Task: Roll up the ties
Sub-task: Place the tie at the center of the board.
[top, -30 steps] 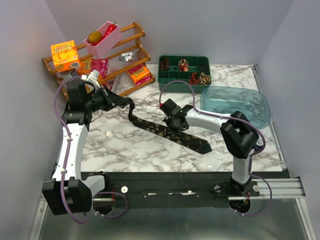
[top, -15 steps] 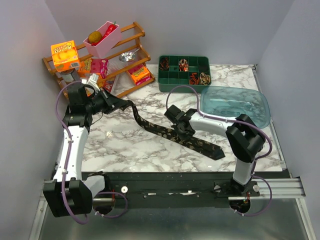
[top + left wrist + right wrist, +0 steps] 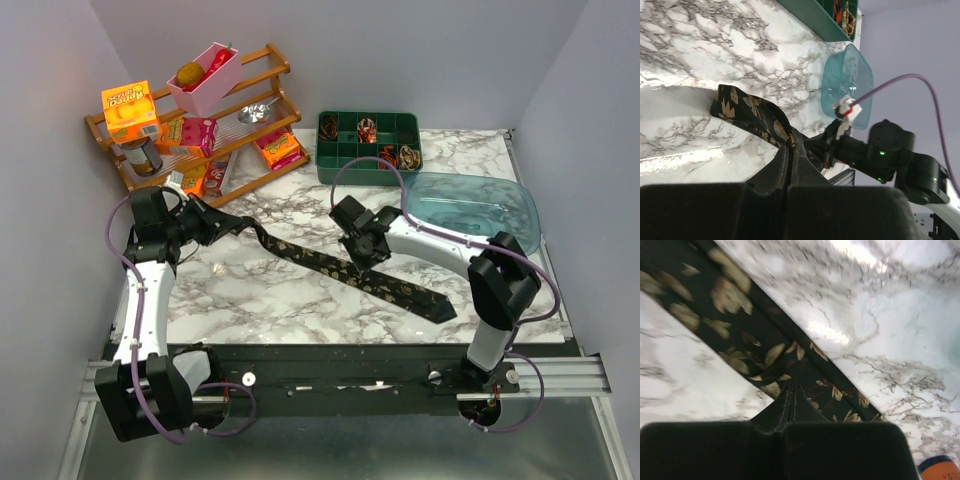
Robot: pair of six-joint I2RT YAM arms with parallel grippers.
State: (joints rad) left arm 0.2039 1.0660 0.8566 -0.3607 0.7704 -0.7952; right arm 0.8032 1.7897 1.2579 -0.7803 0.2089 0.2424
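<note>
A long dark tie with a tan-gold leaf pattern lies diagonally across the marble table. Its wide end points to the near right. My left gripper is shut on the narrow end, which loops up off the table; in the left wrist view the tie runs into the closed left gripper. My right gripper is shut on the middle of the tie. In the right wrist view, the tie runs into the closed right gripper. Coiled ties sit in the green tray.
A clear blue tub stands just behind the right arm; it also shows in the left wrist view. A wooden rack with boxes, a pink bin and an orange carton stands at the back left.
The tie has slid to the right and toward the near edge. The right gripper moved with it. The left gripper came down and nearer with the narrow end.
</note>
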